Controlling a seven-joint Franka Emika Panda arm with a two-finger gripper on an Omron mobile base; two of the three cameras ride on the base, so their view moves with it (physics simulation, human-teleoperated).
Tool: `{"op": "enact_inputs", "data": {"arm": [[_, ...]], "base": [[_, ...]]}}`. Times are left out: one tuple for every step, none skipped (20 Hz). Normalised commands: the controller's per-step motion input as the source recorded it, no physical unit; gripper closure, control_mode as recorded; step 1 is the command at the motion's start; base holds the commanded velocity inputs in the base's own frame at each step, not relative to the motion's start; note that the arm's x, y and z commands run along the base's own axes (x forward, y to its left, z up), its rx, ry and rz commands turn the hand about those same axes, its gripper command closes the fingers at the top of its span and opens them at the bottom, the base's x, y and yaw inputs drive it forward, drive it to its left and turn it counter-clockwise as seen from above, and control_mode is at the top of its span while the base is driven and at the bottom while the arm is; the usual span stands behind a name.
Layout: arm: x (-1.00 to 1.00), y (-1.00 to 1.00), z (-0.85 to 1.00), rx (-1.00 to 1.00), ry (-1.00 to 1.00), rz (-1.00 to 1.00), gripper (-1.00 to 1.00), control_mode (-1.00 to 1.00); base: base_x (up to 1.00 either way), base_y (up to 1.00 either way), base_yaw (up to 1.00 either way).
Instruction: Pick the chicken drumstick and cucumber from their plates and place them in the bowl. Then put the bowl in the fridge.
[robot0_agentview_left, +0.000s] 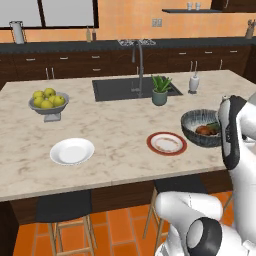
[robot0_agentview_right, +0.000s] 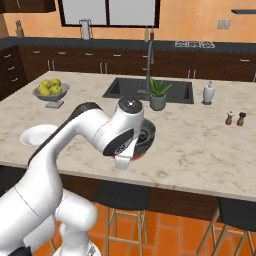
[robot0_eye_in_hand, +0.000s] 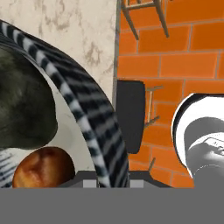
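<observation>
Showing a marble island counter (robot0_agentview_left: 115, 130) in an orange-walled kitchen; the bowl (robot0_agentview_left: 192, 129), holding drumstick (robot0_eye_in_hand: 41, 168) and cucumber (robot0_eye_in_hand: 22, 105), sits near its front edge, rim clenched by the fingers (robot0_eye_in_hand: 107, 175).

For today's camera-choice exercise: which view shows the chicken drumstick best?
The hand view: the chicken drumstick lies close and large inside the bowl. The left base view shows it small and reddish in the bowl; in the right base view the arm hides it.

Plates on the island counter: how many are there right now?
2. The plain white plate lies near the front edge, left of center. The red-rimmed plate sits to its right, beside the ribbed bowl. Both are empty.
</observation>
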Motion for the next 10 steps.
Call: {"op": "enact_inputs", "data": {"arm": [[-0.82, 0.42, 0.52, 0.07, 0.00, -0.07, 1.00, -1.00], [-0.88, 0.39, 0.64, 0.02, 0.00, -0.07, 1.00, -1.00], [-0.80, 0.37, 0.67, 0.01, 0.00, -0.07, 1.00, -1.00], [-0.63, 0.26, 0.69, 0.01, 0.00, -0.06, 1.00, -1.00], [-0.62, 0.21, 0.70, 0.00, 0.00, -0.06, 1.00, -1.00], [-0.58, 0.20, 0.66, 0.00, 0.00, -0.06, 1.00, -1.00], [-0.75, 0.21, 0.75, 0.00, -0.01, -0.04, 1.00, -1.00], [-0.59, 0.29, 0.65, 0.05, 0.01, 0.00, 1.00, -1.00], [-0.54, 0.38, 0.65, 0.06, 0.00, 0.00, 1.00, -1.00], [-0.38, 0.19, 0.56, 0.08, 0.00, 0.00, 1.00, -1.00]], "base": [[0.00, 0.00, 0.00], [0.00, 0.00, 0.00], [0.00, 0.00, 0.00], [0.00, 0.00, 0.00], [0.00, 0.00, 0.00], [0.00, 0.00, 0.00], [0.00, 0.00, 0.00], [0.00, 0.00, 0.00], [0.00, 0.00, 0.00], [0.00, 0.00, 0.00]]}}
